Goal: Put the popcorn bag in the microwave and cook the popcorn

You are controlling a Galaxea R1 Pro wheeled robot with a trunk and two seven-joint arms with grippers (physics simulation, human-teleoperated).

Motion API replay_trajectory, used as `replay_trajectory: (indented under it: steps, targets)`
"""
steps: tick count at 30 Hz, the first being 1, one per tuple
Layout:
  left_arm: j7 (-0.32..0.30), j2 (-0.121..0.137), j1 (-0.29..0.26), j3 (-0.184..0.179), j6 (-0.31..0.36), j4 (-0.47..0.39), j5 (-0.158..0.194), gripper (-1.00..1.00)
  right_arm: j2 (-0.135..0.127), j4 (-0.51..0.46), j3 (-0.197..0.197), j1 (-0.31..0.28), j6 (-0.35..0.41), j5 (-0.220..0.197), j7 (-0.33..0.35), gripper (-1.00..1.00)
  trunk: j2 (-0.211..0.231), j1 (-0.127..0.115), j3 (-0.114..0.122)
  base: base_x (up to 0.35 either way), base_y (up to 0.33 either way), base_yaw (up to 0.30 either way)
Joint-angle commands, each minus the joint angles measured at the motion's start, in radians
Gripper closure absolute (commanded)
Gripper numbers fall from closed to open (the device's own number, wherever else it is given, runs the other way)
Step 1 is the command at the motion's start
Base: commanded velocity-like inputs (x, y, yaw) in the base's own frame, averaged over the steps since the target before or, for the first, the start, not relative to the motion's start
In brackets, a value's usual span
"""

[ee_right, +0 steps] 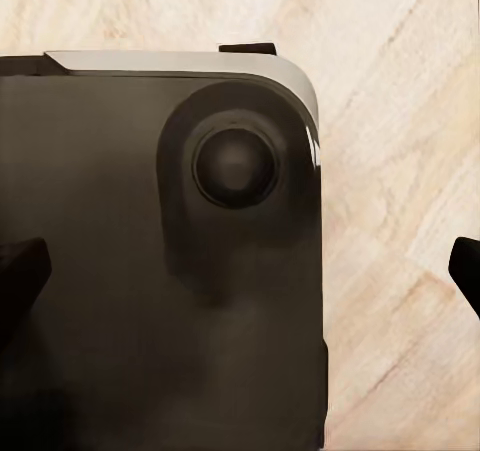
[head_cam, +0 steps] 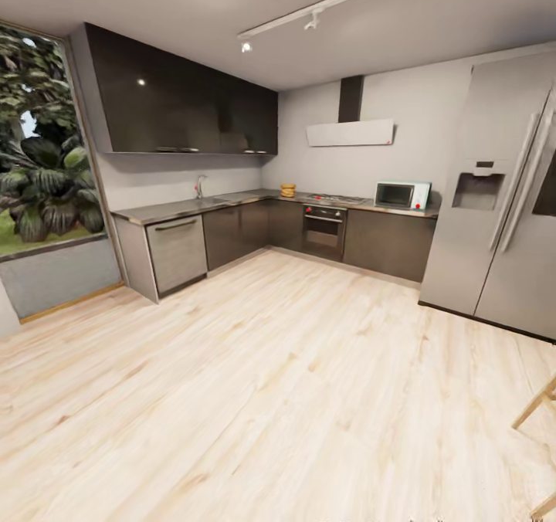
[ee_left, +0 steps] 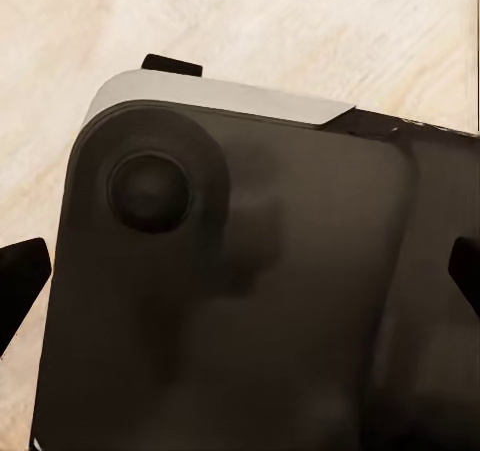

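Note:
Far across the room, the tan popcorn bag (head_cam: 287,190) sits on the grey countertop (head_cam: 177,209) near the corner, left of the hob. Further right on the same run stands the pale microwave (head_cam: 401,194), its door closed. In the left wrist view my left gripper (ee_left: 240,281) hangs over my own dark base, with its fingertips (ee_left: 20,281) spread wide and nothing between them. In the right wrist view my right gripper (ee_right: 240,271) is just as wide open and empty, above the base and the wooden floor.
A tall steel fridge (head_cam: 494,221) fills the right side. A built-in oven (head_cam: 324,228) sits under the hob (head_cam: 336,198), and a dishwasher (head_cam: 177,252) ends the left cabinet run. Light wooden floor (head_cam: 270,383) stretches ahead. A wooden chair leg (head_cam: 537,406) shows at lower right.

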Motion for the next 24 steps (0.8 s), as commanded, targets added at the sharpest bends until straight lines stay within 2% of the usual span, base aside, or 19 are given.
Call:
replay_trajectory:
  steps: [1,21,24]
  targets:
    - [-0.001,0.000,0.000,0.001,-0.003,0.001,0.006,-1.00,0.000,0.000,-0.004,0.000,-0.003,-0.001,-0.001,-1.00,0.000,0.000,-0.001,0.000,0.000,-0.272]
    - [0.001,-0.003,0.000,0.002,-0.003,0.000,0.009,-1.00,0.000,0.000,-0.004,0.000,-0.003,-0.001,-0.001,-1.00,0.000,0.000,-0.001,0.000,0.000,-0.271]
    - [-0.001,-0.003,0.000,0.000,-0.002,0.002,0.007,-1.00,0.001,0.000,-0.003,0.000,-0.004,0.003,-0.001,-1.00,0.000,0.000,-0.001,0.042,0.000,-0.129]
